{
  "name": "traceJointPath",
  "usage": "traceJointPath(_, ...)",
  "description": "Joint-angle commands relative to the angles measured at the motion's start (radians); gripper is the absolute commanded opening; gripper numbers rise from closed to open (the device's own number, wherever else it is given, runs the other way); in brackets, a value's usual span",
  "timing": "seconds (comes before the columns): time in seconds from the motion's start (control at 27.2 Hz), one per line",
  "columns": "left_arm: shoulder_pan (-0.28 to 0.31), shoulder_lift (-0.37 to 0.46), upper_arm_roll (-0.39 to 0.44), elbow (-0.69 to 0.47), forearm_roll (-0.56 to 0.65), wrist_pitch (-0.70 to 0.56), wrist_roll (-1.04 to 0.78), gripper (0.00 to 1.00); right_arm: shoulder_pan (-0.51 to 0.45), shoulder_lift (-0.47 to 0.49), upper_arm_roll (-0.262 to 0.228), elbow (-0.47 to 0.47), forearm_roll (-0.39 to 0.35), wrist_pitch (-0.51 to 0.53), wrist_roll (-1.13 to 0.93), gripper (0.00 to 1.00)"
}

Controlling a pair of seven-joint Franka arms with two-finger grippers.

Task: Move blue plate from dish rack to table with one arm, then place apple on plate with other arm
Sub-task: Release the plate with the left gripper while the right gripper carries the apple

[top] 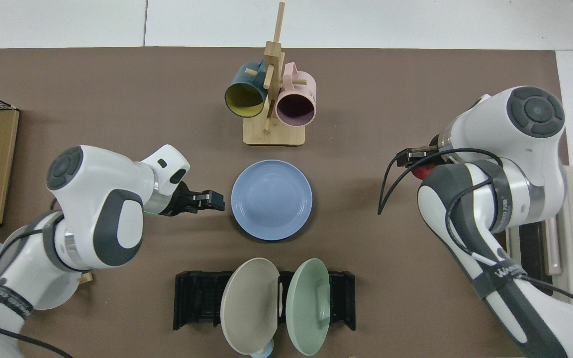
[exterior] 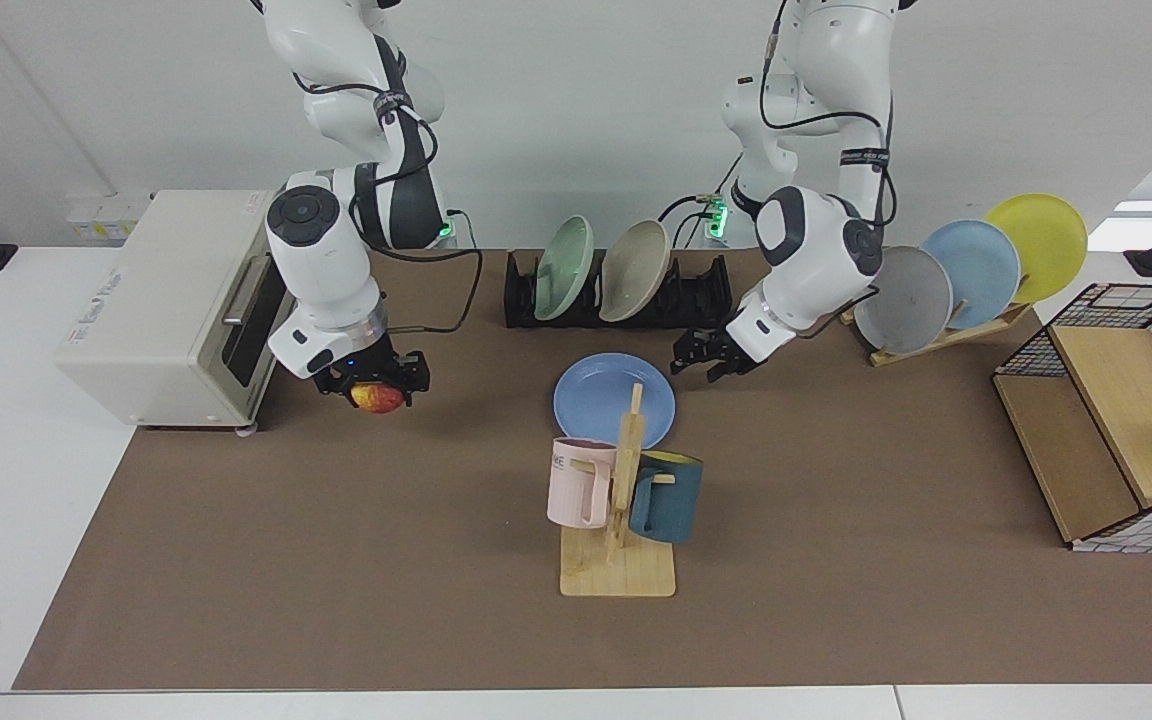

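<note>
The blue plate [exterior: 614,399] [top: 271,199] lies flat on the brown mat of the table [exterior: 336,560] [top: 117,99], in front of the black dish rack [exterior: 696,290] [top: 197,298]. My left gripper [exterior: 704,357] [top: 213,200] hovers just off the plate's rim, open and holding nothing. My right gripper [exterior: 379,385] is shut on the red and yellow apple [exterior: 379,398], lifted above the mat in front of the toaster oven. In the top view the apple [top: 422,171] shows only as a red edge under the right arm's wrist.
A green plate [exterior: 564,267] and a beige plate [exterior: 634,270] stand in the dish rack. A wooden mug tree [exterior: 621,520] with a pink and a teal mug stands right in front of the blue plate. A toaster oven [exterior: 161,300], a wooden plate stand [exterior: 946,330] and a wire basket [exterior: 1126,400] line the sides.
</note>
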State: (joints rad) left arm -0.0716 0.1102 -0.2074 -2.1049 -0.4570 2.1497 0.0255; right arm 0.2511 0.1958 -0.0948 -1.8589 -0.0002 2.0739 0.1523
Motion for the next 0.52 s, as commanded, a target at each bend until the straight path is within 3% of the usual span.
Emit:
traceJointPath(0.0,0.013,-0.049,0.048,0.166,0.230,-0.270,-0.055,0.75,0.039,-0.018,0.003,-0.008,-0.012,-0.014,0.094,0.00)
traceJointPath(0.15,0.018,-0.081,0.065,0.247,0.314,-0.399,-0.064,0.78,0.080,-0.018,0.003,0.001,-0.011,-0.020,0.148,0.00)
traceJointPath(0.26,0.018,-0.110,0.065,0.281,0.372,-0.464,-0.067,0.98,0.108,-0.018,0.003,0.006,-0.006,-0.023,0.191,0.00)
traceJointPath(0.48,0.018,-0.122,0.065,0.397,0.420,-0.608,-0.067,0.99,0.191,-0.013,0.003,0.009,-0.001,-0.026,0.331,0.00)
